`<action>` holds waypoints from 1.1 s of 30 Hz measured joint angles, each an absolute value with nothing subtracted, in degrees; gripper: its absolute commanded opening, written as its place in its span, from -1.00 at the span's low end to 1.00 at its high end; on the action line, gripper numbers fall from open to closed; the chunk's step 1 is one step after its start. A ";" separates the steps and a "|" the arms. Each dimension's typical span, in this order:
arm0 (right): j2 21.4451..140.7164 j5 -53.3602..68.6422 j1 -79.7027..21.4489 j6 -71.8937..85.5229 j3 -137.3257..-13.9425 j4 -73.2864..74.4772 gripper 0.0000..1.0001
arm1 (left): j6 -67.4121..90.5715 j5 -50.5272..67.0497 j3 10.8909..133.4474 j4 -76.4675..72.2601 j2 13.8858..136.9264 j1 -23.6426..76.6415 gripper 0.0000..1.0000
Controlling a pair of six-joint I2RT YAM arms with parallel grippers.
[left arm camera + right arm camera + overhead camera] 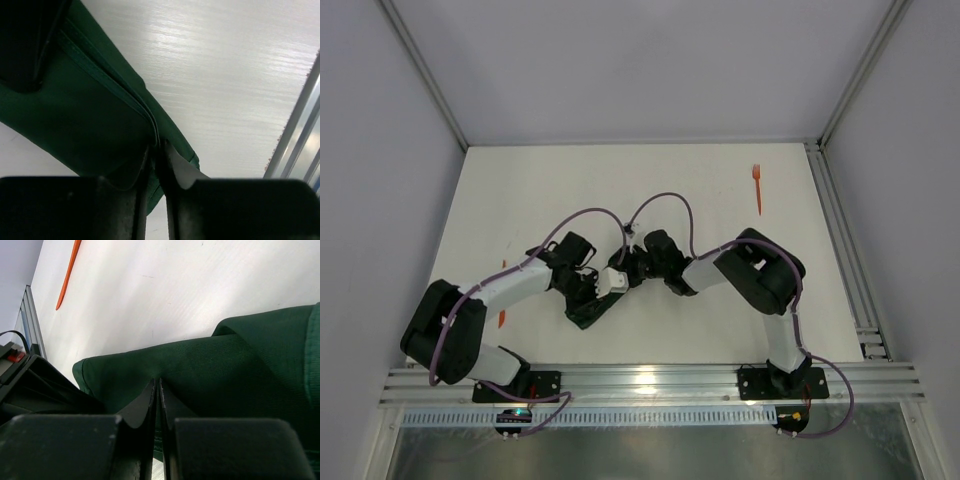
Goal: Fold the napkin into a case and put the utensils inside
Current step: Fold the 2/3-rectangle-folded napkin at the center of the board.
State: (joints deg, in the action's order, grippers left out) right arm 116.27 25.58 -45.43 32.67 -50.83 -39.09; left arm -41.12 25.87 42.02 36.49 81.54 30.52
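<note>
The dark green napkin (588,308) lies folded on the white table between the two arms, mostly hidden under them in the top view. My left gripper (159,147) has its jaws nearly together on the napkin's (90,110) layered folded edge. On the napkin's (225,365) other side, my right gripper (159,381) is shut and pinches up a small pucker of cloth. In the top view both grippers meet at mid-table, left gripper (588,290) and right gripper (625,275). An orange fork (757,188) lies far back right. A second orange utensil (501,320) (69,272) lies beside the left arm.
An aluminium rail (650,380) runs along the near edge under the arm bases, and another rail (845,250) borders the right side. White walls close in the table at the back and sides. Purple cables (660,205) loop above the wrists.
</note>
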 measured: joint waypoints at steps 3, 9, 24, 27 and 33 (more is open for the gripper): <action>116.27 25.63 -45.06 33.39 -50.83 -38.89 -0.84 | -42.35 29.21 43.75 40.34 81.65 30.52 -0.32; 116.27 25.78 -44.66 33.63 -50.81 -38.81 -0.84 | -47.05 39.94 54.89 53.76 80.20 30.33 -0.26; 116.27 25.91 -44.51 34.04 -50.46 -39.40 -0.85 | -41.28 17.41 40.84 33.98 76.20 34.24 0.34; 116.27 25.91 -44.45 34.46 -50.13 -39.92 -0.85 | -41.43 14.20 39.68 30.96 76.20 36.18 0.29; 116.27 25.91 -44.38 34.72 -49.78 -40.51 -0.85 | -41.41 9.65 38.61 26.81 77.84 37.08 0.26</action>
